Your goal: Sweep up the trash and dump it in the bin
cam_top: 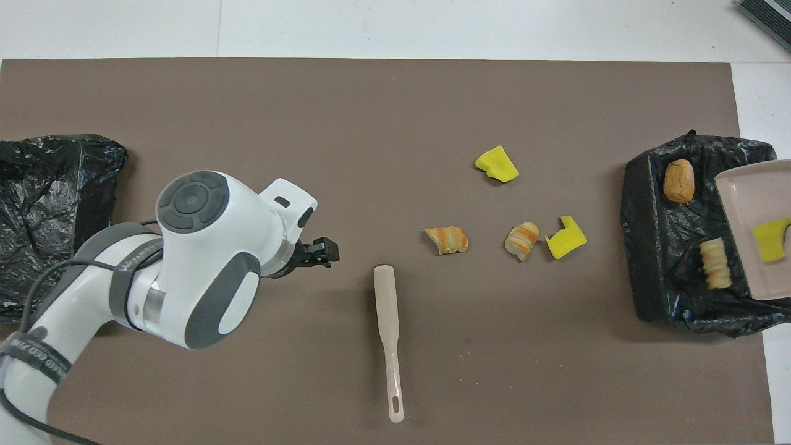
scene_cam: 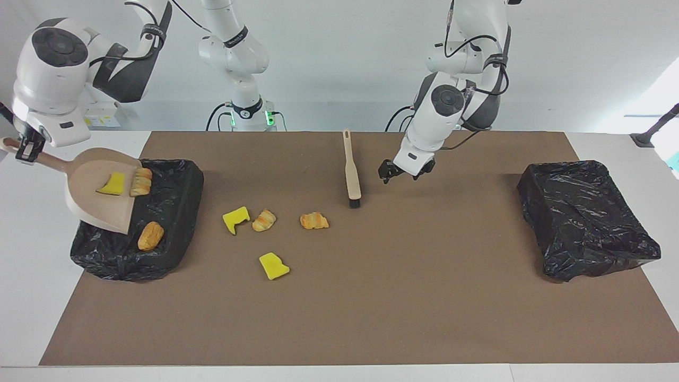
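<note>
Spilling trash (scene_cam: 150, 235) (right jaws above)

— What is seen of the room?
— A plain pale wall (scene_cam: 329, 63) is seen at the robots' end, brightly but unevenly lit.
— And the furniture?
— A white desk (scene_cam: 32, 254) is covered across most of its top by a brown mat (scene_cam: 371, 297); a strong glare (scene_cam: 660, 95) is seen at the wall's edge.
</note>
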`<state>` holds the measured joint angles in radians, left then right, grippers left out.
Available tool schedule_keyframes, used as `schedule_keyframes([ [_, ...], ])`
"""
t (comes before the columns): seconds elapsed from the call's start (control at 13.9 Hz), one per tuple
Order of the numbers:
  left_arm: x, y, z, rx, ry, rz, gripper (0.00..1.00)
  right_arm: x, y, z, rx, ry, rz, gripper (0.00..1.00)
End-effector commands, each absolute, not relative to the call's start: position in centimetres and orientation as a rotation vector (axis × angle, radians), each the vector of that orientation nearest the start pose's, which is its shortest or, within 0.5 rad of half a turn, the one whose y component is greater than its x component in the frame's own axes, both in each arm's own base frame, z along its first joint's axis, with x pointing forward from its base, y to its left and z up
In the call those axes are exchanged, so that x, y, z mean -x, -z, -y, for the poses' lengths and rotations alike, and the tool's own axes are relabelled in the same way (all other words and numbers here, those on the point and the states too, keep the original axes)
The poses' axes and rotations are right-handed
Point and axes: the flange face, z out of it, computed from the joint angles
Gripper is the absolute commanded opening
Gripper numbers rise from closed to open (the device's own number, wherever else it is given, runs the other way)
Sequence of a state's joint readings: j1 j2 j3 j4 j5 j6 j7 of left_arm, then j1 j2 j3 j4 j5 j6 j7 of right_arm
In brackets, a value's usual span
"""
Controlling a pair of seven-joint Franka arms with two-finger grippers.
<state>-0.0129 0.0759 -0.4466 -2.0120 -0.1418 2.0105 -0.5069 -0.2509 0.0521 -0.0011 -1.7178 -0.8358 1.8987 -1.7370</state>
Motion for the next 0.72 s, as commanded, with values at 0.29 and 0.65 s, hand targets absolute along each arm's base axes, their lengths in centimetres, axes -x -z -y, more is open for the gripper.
schedule_keyframes([
  [0.29,-53.3,-47.2,11.2,3.227,-0.154,-0.049,1.0,-55.4,-60.5,16.7,-1.595,0.941,-1.676,0.0],
  [0.65,-54.8,-51.5,5.4,3.229,-0.114,-0.114,1.0,-54.7,-62.2,16.6,-1.714,0.805,-1.705,0.0],
])
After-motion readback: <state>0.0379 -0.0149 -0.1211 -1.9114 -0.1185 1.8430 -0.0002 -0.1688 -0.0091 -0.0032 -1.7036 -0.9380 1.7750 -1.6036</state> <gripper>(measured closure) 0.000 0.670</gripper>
